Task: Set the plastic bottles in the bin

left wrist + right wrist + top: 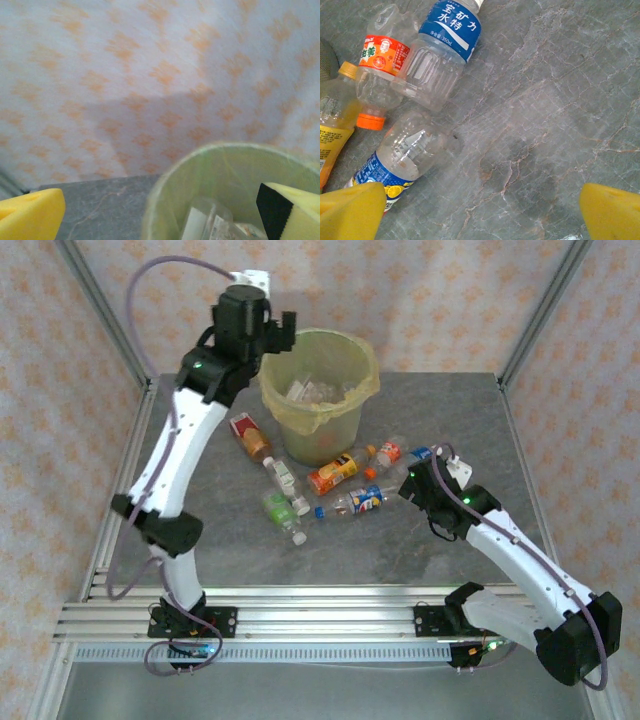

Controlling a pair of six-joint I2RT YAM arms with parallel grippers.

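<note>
Bottles lie on their sides in a loose cluster on the tabletop, just near of the bin and spreading to its right. At least seven are left to move. A few clear bottles already rest inside the bin, which stands at the far middle of the tabletop. Its yellow-green bag is folded over the rim, probably so the liner stays put as things drop in.

The left claw hangs high over the bin's far-left rim, pads apart and nothing between them. In its wrist view the bin's mouth is off to the lower right, with the left pad outside the rim, a position from which a bottle might fall wide.

The right claw sits low over the tabletop at the right end of the cluster, spread wide and empty. Its wrist view shows bare stone in the gap. A blue-labelled bottle, an orange-capped bottle and a blue-and-yellow-labelled bottle all lie off to the left. That last one is just beside one pad, so it looks like the likeliest pick. The claw would need to shift left to straddle it, and these light, round bottles may roll if nudged.
</note>
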